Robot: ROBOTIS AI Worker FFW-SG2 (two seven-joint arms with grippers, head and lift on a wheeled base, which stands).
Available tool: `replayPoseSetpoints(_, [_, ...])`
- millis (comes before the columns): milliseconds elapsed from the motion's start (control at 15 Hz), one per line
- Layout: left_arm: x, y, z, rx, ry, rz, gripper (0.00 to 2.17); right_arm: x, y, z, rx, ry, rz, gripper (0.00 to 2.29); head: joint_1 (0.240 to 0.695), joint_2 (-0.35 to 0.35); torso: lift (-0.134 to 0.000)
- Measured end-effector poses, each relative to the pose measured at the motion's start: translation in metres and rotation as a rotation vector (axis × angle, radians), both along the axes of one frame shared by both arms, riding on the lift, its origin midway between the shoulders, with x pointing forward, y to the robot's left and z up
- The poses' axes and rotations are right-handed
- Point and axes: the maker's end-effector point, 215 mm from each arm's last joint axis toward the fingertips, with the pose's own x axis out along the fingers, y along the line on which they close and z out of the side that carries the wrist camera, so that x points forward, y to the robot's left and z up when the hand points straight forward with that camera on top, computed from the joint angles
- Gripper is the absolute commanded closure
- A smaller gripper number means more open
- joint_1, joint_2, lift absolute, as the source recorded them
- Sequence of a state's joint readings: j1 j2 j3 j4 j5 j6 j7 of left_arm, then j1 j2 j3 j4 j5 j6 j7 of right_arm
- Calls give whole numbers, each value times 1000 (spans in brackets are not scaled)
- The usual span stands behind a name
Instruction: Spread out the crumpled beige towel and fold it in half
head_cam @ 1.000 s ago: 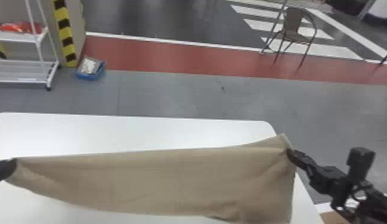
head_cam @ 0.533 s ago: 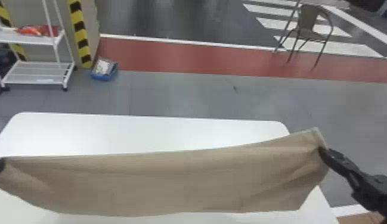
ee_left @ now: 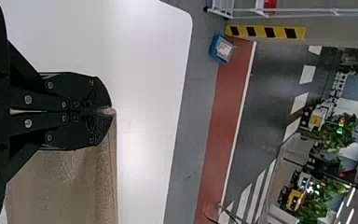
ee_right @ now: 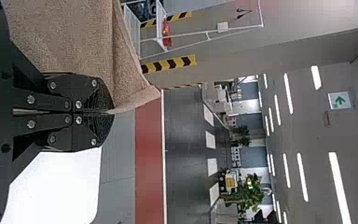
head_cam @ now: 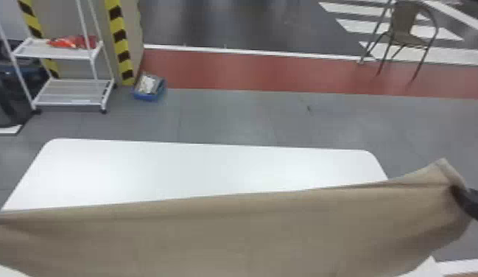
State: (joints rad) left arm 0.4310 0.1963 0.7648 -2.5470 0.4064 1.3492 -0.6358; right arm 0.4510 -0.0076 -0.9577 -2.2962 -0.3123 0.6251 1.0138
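Observation:
Stretched wide between both arms, the beige towel (head_cam: 227, 235) hangs over the near part of the white table (head_cam: 197, 165) in the head view. My right gripper (head_cam: 457, 191) holds it near its upper right corner, with a small tip of cloth standing above the fingers. In the right wrist view the right gripper (ee_right: 111, 112) is closed on the towel (ee_right: 74, 42). The left wrist view has the left gripper (ee_left: 109, 111) pinching the towel's other upper corner, and the towel (ee_left: 65, 182) hangs away from it. The towel's lower edge is partly cut off in the head view.
Beyond the table are a white shelf rack (head_cam: 70, 92), a blue bin (head_cam: 149, 88) on the floor and a chair (head_cam: 409, 33) at the far right. The table's far edge and rounded far corners show behind the towel.
The head view has shifted, bringing more of the shelf rack into sight. The towel now looks larger and nearer, its right end raised and farther right; both grippers still hold it.

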Motion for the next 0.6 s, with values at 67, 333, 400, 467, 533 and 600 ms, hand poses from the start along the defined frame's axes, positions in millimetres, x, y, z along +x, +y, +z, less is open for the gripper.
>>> replayPoseSetpoints(67, [-6, 5, 1, -4, 12, 11, 1349, -5, 3, -2, 13, 5, 11, 1656, 695, -121, 0])
replayPoseSetpoints(333, [-13, 22, 10, 27, 15, 69, 1349, -10, -2, -18, 35, 38, -2, 1656, 695, -90, 0])
replayPoseSetpoints(400, [-7, 21, 8, 48, 17, 75, 1349, -6, -7, -34, 46, 62, -22, 1656, 695, -95, 0])
replayPoseSetpoints(467, [3, 15, -2, 67, 32, 72, 1349, 1, -12, -55, 61, 97, -44, 1656, 695, -106, 0])
replayPoseSetpoints(533, [14, 7, -14, 79, 51, 61, 1345, 9, -14, -75, 74, 127, -65, 1656, 695, -116, 0])
replayPoseSetpoints(600, [30, -3, -31, 90, 78, 43, 1349, 21, -15, -99, 88, 163, -87, 1656, 695, -137, 0])
